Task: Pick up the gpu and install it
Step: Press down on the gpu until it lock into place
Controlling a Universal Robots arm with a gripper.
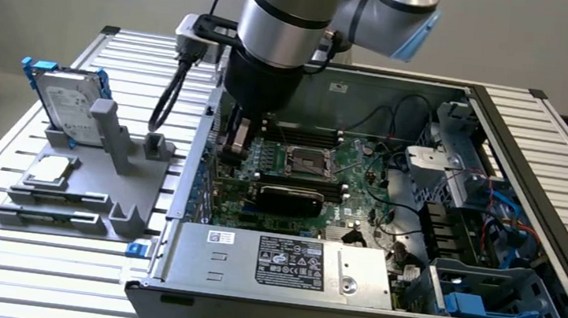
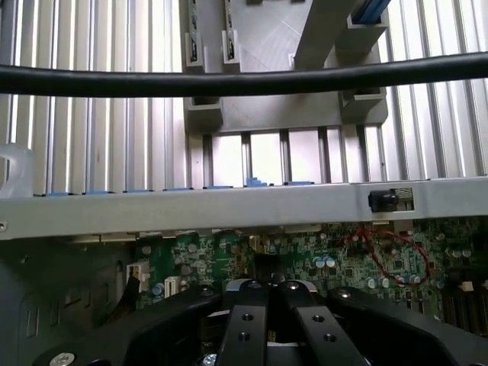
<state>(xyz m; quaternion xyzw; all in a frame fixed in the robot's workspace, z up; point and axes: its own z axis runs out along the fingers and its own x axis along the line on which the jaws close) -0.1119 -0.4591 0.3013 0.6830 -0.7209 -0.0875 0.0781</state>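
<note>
Your arm reaches down into the open computer case (image 1: 479, 108), its gripper (image 1: 232, 150) low beside the case wall on the exterior view's left, just above the motherboard (image 1: 360, 191). In the wrist view you see the gripper (image 2: 268, 288) with its two black fingers (image 2: 245, 320) drawn together, nothing visibly clamped between them. The gpu (image 1: 288, 199) stands on edge on the motherboard, black rounded cover facing the camera, between the processor socket (image 1: 305, 161) and the silver power supply (image 1: 284, 262). It sits near the gripper but apart from it (whether it is fully seated, you cannot tell). Outside the case, on the slatted table (image 1: 39, 276), the grey parts stand (image 1: 119, 217) holds the blue-framed hard drive (image 1: 63, 100) upright. A black cable (image 2: 229, 80) crosses the wrist view.
</note>
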